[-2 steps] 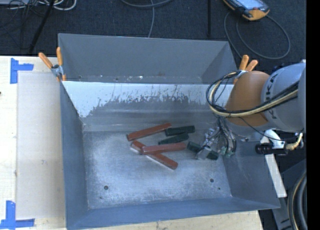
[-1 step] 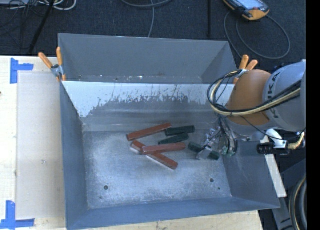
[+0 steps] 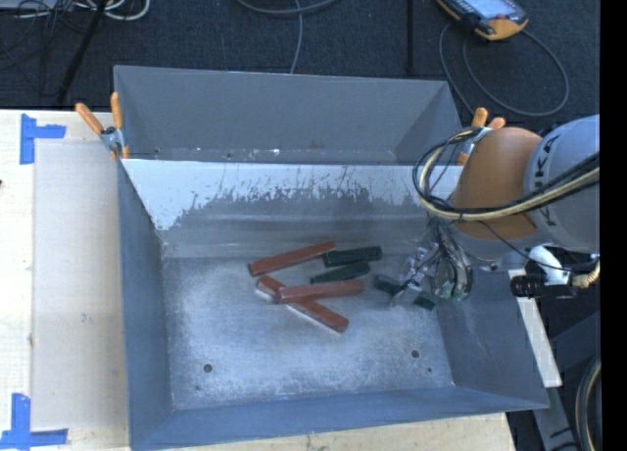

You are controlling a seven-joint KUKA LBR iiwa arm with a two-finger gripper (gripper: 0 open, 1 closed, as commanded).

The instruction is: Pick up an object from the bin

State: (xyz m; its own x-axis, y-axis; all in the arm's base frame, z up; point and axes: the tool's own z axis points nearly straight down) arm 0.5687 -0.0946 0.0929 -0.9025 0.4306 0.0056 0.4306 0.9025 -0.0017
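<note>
- A grey metal bin (image 3: 147, 341) takes up most of the picture. Its floor is speckled and mostly bare.
- The robot arm (image 3: 573, 184) comes in from the right side of the frame. It has a round orange cover (image 3: 495, 179) on its wrist, with black and yellow cables (image 3: 431, 179) looped round it.
- The claw (image 3: 431, 280) hangs low in the right part of the bin, near the right wall and close to the floor.
- The claw looks dark and busy, so one cannot tell if it is open or closed, or if it has hold of anything.
- A small dark green piece (image 3: 395, 288) lies on the floor right at the claw's left side. One cannot tell whether the two touch.
- A little heap of sticks lies in the middle of the bin, to the left of the claw and apart from it.
- At the top of the heap is a long red-brown stick (image 3: 292, 259), tilted with its right end higher in the frame.
- Just right of it lies a short dark green stick (image 3: 353, 256), and below that a thin dark green stick (image 3: 340, 275).
- Lower still, a second red-brown stick (image 3: 318, 291) lies almost flat across.
- A third red-brown stick (image 3: 318, 317) slants down to the right below it, with a pale end at its upper left.
- Of the whole heap, the short dark green stick is nearest to the claw.
</note>
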